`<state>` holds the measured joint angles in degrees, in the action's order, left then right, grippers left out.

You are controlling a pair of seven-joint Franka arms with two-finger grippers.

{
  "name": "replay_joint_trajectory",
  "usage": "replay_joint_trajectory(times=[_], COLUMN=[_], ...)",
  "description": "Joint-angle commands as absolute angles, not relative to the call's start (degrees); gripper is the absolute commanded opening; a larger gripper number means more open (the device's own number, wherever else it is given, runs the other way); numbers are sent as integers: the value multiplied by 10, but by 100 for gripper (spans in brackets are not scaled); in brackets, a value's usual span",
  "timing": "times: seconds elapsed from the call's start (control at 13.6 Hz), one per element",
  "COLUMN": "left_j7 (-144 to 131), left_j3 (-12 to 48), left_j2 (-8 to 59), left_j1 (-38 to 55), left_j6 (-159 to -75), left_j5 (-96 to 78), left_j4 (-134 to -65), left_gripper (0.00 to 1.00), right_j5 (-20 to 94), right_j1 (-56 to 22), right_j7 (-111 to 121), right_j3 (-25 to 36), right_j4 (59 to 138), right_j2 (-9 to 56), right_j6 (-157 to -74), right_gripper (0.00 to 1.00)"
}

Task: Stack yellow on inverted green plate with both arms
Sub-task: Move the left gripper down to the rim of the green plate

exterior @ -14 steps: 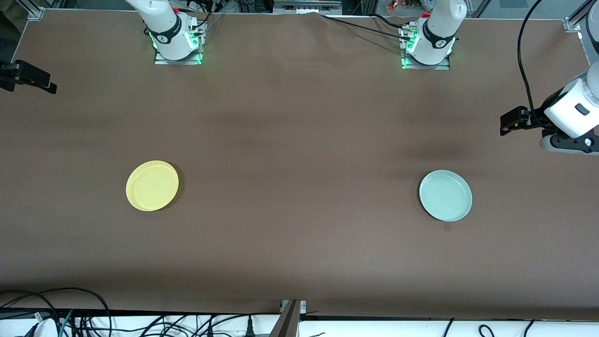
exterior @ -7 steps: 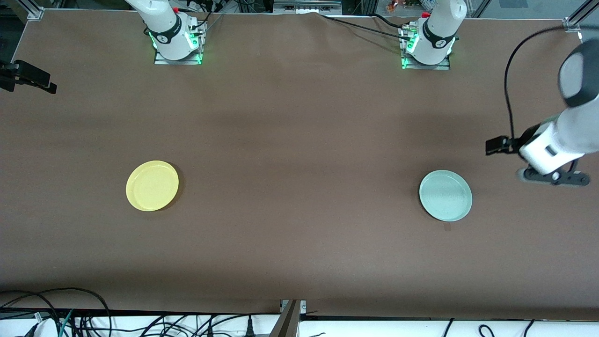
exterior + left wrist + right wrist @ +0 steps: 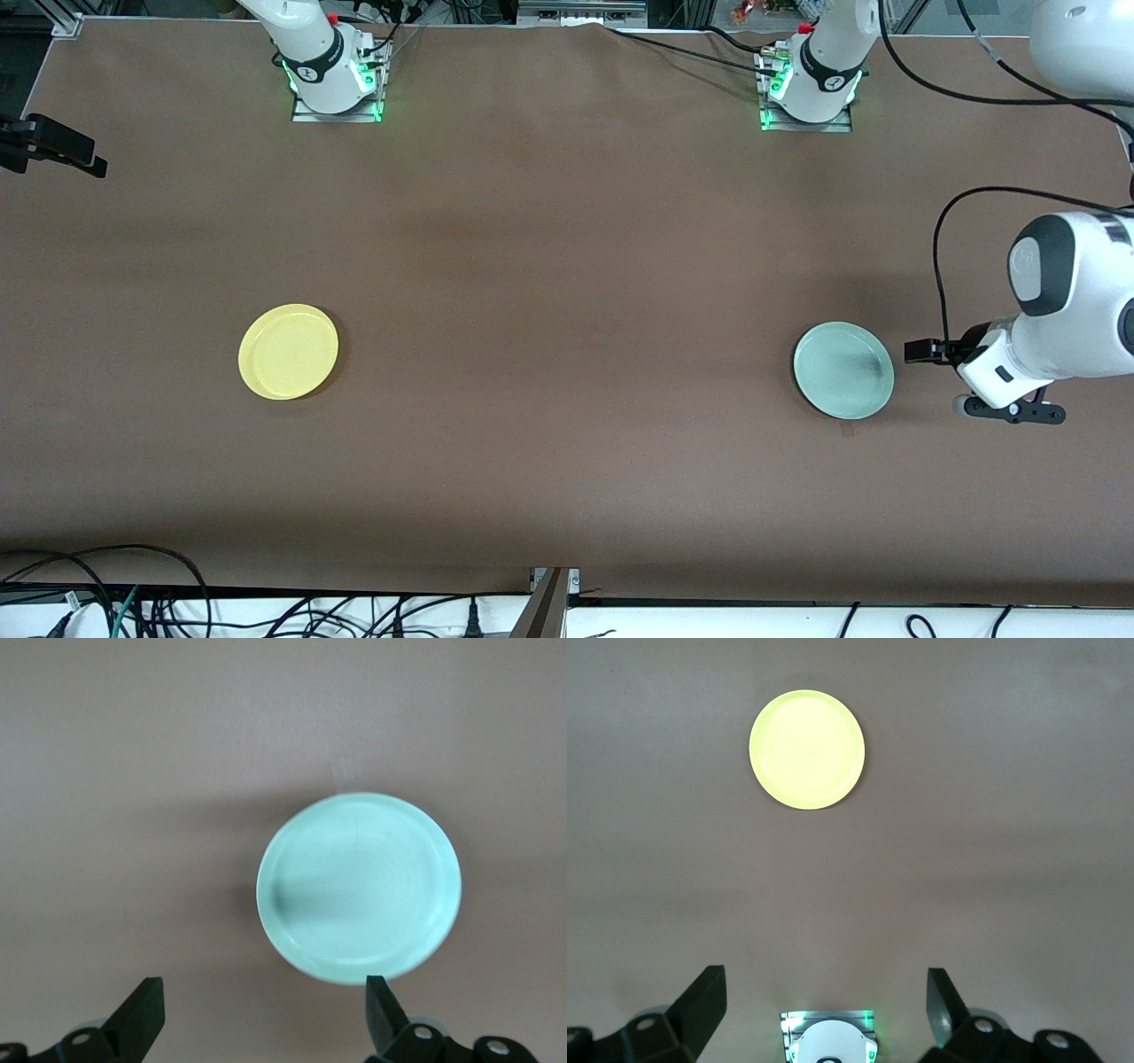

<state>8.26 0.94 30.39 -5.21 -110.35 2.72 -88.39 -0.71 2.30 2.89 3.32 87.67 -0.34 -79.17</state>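
We are viewing a brown table [image 3: 567, 266] that is carrying two plates well apart from each other. The left arm [image 3: 1063, 301] is reaching in from the table's edge at its own end, and the left gripper [image 3: 921, 352] is hanging over bare table just beside the green plate [image 3: 842, 369], not touching it; in the left wrist view its two black fingers [image 3: 142, 1019] are standing spread wide with nothing between them, and the green plate [image 3: 359, 886] is lying rim-up ahead of them. We are seeing the right arm [image 3: 306, 44] only at its base and gripper in the front view; it is waiting, and the right gripper [image 3: 824, 1014] is hovering high above the table over its own base, fingers [image 3: 700, 1001] spread wide and holding nothing. The yellow plate [image 3: 288, 351] is lying flat toward the right arm's end of the table, also rim-up, and is showing in the right wrist view [image 3: 806, 750] as well.
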Motion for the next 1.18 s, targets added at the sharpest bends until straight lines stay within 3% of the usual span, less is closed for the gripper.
replay_joint_trajectory(times=[0.0,0.37,0.81,1.03,1.11], left_j7=[119,178,229,229,229], left_j3=[12,15,21,44,45], left_j2=[337,339,366,366,370], left_j1=[-62,-64,-87,-105,-112], left_j6=[-1156,-1295,-1326,-1326,-1325], left_j5=[27,22,17,-9,-24], left_j4=[-887,-999,-1016,-1029,-1030], left_gripper=[100,100,100,81,67], right_j5=[-4,-4,-4,-4,-4], right_j1=[29,29,30,30,30], right_j7=[36,36,36,36,36], right_j3=[31,31,31,31,32], right_j4=[876,876,876,876,876], right_j2=[-5,-5,-5,-5,-5], right_j6=[-788,-789,-789,-789,-789], right_gripper=[100,100,100,100,100])
